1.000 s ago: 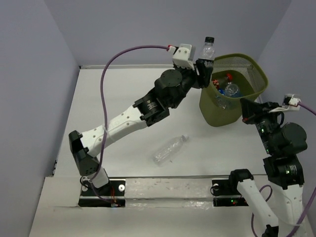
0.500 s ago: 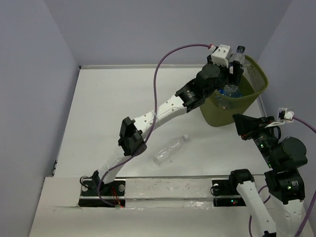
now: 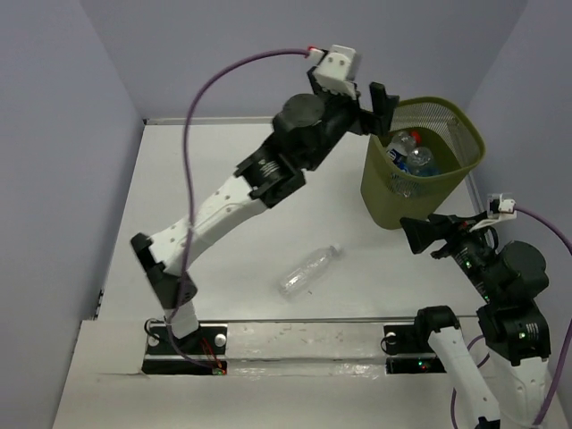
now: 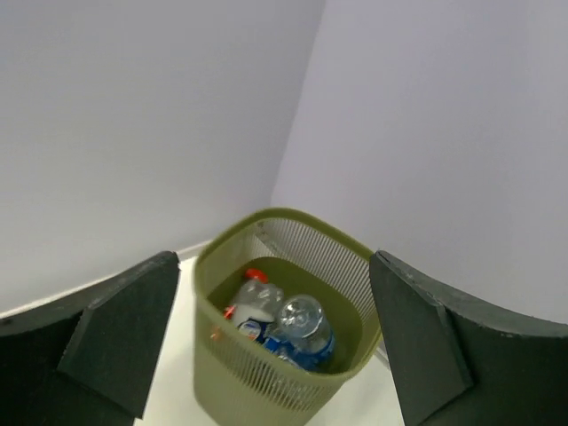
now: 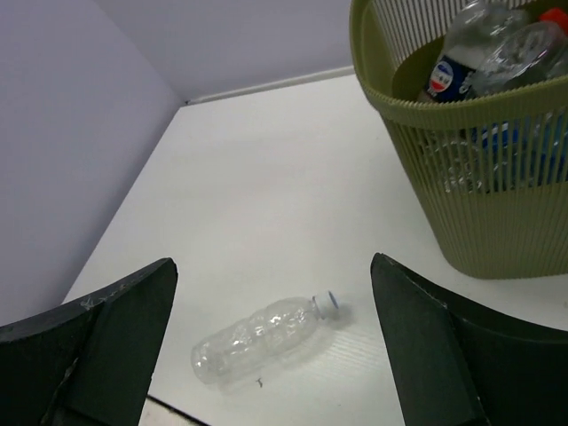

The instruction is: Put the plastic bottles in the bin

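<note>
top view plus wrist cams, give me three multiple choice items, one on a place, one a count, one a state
1. The one unbinned bottle lies: A on a shelf; B on the table, on its side; C on a box.
2. Bottles on the table outside the bin: A three; B two; C one.
3. The left end effector is: A open, empty; B shut on a cap; C shut on a cloth.
B: it lies flat on the white top. C: no other lies there. A: spread wide, nothing between.
</note>
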Controlling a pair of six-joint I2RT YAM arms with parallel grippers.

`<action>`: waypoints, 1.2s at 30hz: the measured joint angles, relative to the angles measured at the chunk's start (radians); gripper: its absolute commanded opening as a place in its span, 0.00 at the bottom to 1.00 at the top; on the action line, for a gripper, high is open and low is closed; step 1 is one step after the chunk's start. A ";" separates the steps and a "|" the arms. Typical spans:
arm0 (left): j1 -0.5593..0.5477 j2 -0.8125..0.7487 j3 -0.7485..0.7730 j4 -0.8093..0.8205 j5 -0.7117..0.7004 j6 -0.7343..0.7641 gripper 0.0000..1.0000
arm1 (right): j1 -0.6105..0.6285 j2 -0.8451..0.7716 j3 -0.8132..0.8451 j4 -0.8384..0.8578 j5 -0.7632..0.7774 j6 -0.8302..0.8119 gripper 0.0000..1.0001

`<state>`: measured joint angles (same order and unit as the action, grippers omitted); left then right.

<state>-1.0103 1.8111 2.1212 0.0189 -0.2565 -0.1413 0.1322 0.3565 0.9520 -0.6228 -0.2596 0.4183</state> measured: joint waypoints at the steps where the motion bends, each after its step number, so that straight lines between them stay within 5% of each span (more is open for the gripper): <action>1: 0.000 -0.116 -0.085 0.014 -0.016 0.010 0.99 | 0.000 0.000 -0.008 0.000 -0.016 0.006 0.96; 10: -0.010 -0.814 -0.656 0.033 -0.210 -0.018 0.99 | 0.000 -0.025 -0.347 0.022 -0.149 0.201 0.96; 22: -0.010 -1.010 -1.155 -0.271 -0.317 -0.211 0.99 | 0.021 -0.025 -0.600 0.175 -0.179 0.439 0.97; 30: -0.010 -1.133 -1.237 -0.315 -0.365 -0.245 0.99 | 0.506 0.304 -0.633 0.446 0.072 0.571 1.00; 36: -0.010 -1.189 -1.257 -0.332 -0.380 -0.245 0.99 | 0.637 0.544 -0.633 0.606 0.240 0.668 1.00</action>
<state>-1.0203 0.6216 0.8646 -0.3134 -0.6369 -0.3866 0.7696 0.9009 0.3187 -0.0166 -0.0200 1.0863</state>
